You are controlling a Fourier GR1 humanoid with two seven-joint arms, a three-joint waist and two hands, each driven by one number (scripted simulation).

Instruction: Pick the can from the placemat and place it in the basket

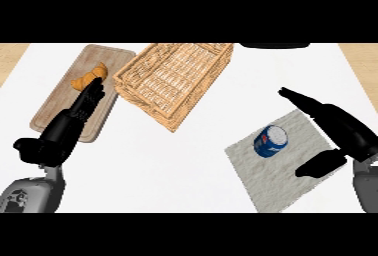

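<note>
A blue can (270, 141) with a white top stands on a pale grey placemat (277, 175) at the right of the white counter. My right hand (341, 132) is open just right of the can, fingers stretched up and to the left, thumb low over the mat, not touching the can. A wicker basket (173, 80) sits at the upper middle, tilted on its corner. My left hand (63, 132) rests open at the left, fingers straight and pointing up over a wooden board.
A wooden cutting board (70, 100) lies at the upper left with a croissant (90, 77) on it, near my left fingertips. A dark object (275, 45) shows at the top edge. Wooden floor shows past both sides of the counter.
</note>
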